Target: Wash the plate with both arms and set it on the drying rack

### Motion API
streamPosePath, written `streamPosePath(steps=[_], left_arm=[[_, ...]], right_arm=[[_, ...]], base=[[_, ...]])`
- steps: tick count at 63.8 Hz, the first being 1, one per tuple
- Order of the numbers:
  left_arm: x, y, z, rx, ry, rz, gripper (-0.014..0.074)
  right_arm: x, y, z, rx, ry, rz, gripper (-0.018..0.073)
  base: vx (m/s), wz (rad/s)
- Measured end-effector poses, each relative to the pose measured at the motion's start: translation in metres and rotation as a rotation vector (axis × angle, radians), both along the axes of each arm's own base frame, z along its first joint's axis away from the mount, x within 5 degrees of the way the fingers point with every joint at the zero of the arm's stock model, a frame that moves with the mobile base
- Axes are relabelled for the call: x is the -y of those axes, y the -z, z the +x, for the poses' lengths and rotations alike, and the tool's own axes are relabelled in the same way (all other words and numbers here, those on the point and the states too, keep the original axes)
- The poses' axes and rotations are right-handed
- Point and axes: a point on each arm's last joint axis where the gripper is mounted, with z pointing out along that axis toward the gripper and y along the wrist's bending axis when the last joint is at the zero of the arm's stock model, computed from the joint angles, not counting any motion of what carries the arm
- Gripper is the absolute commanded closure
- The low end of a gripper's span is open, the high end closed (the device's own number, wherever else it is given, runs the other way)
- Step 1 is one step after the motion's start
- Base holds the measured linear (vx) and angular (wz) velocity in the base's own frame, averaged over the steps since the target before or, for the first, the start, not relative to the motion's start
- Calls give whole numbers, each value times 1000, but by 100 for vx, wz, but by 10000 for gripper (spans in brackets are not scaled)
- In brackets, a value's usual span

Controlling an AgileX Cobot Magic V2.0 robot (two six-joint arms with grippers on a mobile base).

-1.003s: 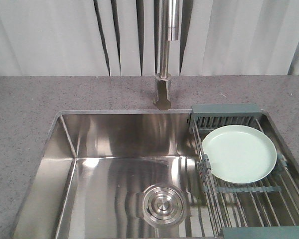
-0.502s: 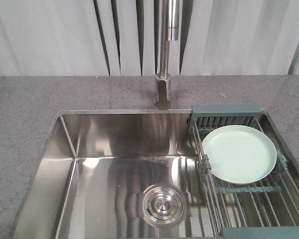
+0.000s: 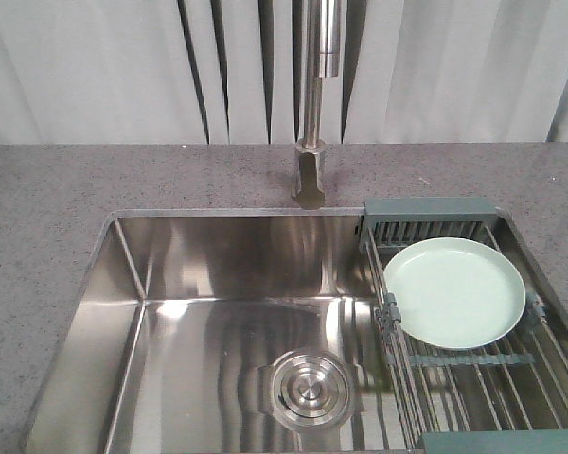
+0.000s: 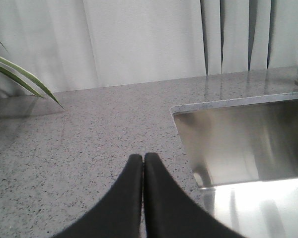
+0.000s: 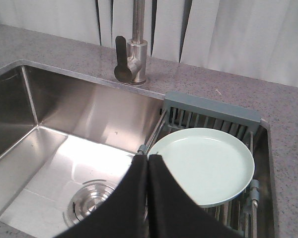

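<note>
Front-facing view gave me no writing or brand marks to read. I counted one plate (image 3: 454,291), lying flat on the drying rack (image 3: 473,364) across the right end of the sink (image 3: 123,312), one faucet (image 3: 312,104) and one round drain (image 3: 308,388). My left gripper (image 4: 143,157) was clenched on nothing above bare countertop (image 4: 79,129) beside the sink's left rim. My right gripper (image 5: 147,158) was likewise clenched, empty, near the plate's left edge. The basin was unobstructed.
</note>
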Motion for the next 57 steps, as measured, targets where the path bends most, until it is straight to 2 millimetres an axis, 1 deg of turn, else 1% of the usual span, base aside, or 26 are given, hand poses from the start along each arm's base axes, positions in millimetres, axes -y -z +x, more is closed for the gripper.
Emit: streamPosePath(steps=[11,17,25,40,47,52,57], left_arm=[[0,0,0,0,0,0,603],[0,0,0,0,0,0,603],[0,0,0,0,0,0,603],[0,0,0,0,0,-2,603],[0,0,0,-2,0,-2,603],[0,1,0,-3,0,-2,603],[0,1,0,-3,0,-2,603]], right_arm=[[0,0,0,1,1,0,564],[4,6,3,8,34,-23,564],[12,33,6,8,133,-18,564],[23,80,-3,51,287,64,564],[26,106,-1,55,335,115,564],[29,113,0,66,364,150,564],[31,110,1,120,387,146,564]], base=[[0,0],[0,0],[0,0],[0,0],[0,0],[0,0],[0,0]])
